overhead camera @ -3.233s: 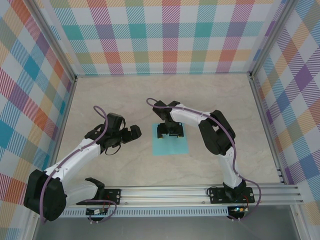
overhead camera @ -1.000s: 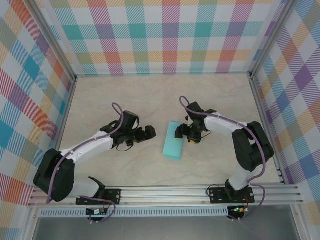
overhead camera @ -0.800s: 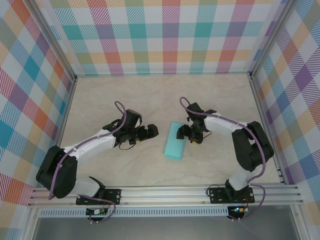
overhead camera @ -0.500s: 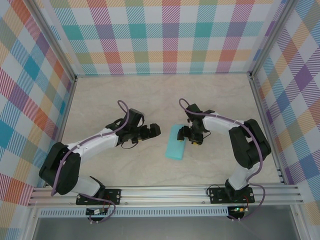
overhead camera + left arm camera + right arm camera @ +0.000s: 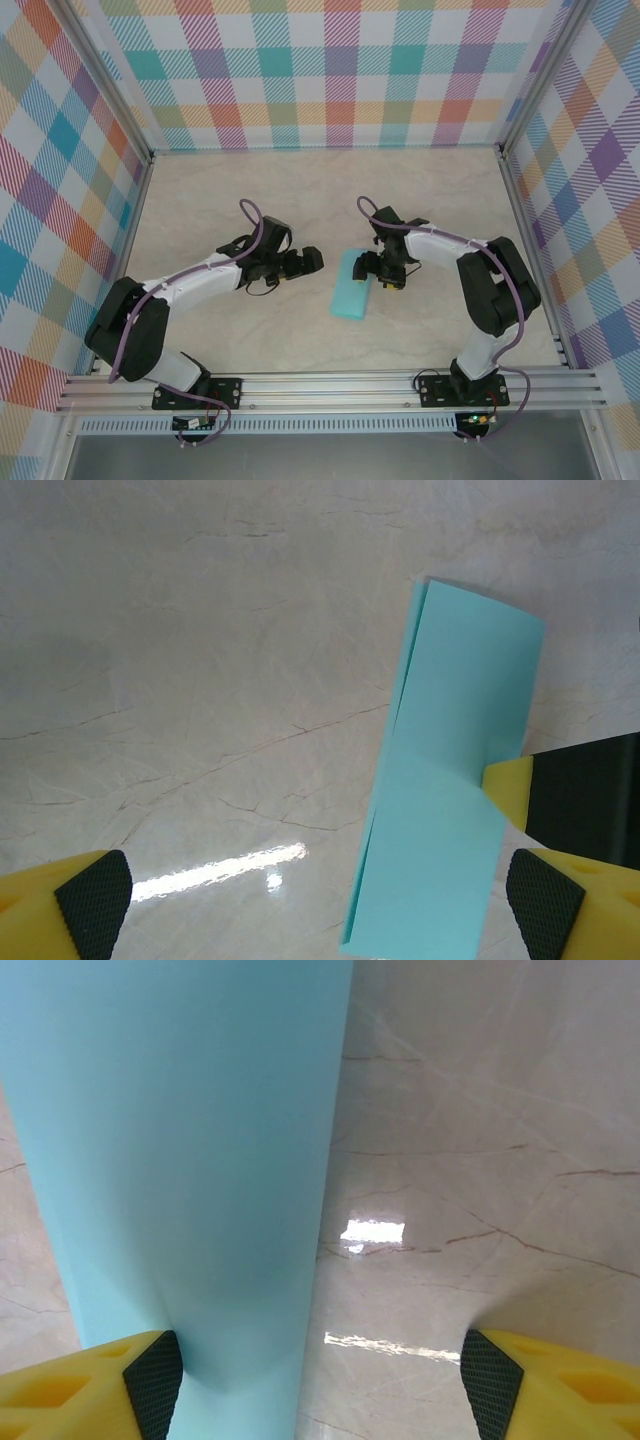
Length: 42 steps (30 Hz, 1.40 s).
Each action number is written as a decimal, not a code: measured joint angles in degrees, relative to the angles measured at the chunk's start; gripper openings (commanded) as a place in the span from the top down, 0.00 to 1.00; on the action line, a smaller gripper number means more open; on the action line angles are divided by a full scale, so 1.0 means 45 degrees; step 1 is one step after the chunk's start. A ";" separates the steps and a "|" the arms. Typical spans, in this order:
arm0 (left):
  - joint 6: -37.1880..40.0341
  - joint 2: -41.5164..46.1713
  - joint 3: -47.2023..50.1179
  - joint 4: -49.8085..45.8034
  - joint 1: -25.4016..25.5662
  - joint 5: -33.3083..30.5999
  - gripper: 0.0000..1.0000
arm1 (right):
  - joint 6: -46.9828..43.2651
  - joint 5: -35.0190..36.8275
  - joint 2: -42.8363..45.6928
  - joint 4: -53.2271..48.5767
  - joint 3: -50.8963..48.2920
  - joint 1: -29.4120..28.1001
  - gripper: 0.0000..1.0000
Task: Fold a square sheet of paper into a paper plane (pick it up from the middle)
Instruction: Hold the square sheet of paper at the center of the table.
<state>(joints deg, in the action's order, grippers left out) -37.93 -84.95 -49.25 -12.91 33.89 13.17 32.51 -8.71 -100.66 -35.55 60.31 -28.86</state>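
The square sheet of paper (image 5: pixel 351 287) lies on the surface (image 5: pixel 250 200) between my two end effectors, doubled into a narrow strip. The left end effector (image 5: pixel 311 262) stands wide and holds nothing, with the strip just ahead of it, toward its right finger. The right end effector (image 5: pixel 374 272) is spread too. One finger sits against the strip's long edge, bare surface shows between its pads, and it grips nothing. I judge the paper very light, limp and slick on this glossy stone, so it is easily pushed away or creased. I'd take it mid-length, at the edge away from that finger, where the layers gape slightly.
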 measured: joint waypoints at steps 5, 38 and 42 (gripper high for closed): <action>0.0000 -0.0189 -0.0049 0.0024 0.0005 0.0126 0.02 | -0.0049 -0.0010 -0.0296 -0.0369 0.0340 0.0000 0.20; -0.0175 -0.1627 -0.0763 0.0661 0.0204 0.1064 0.86 | 0.0189 0.0724 -0.1030 -0.1205 0.1117 -0.0194 0.19; -0.0248 -0.1831 -0.0903 0.0690 0.0374 0.1219 0.88 | 0.0199 0.0743 -0.1039 -0.1214 0.1122 -0.0194 0.19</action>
<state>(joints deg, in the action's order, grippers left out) -39.05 -93.19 -53.32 -9.80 35.57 18.65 33.41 -5.37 -105.34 -41.01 65.36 -29.74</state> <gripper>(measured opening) 0.129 0.807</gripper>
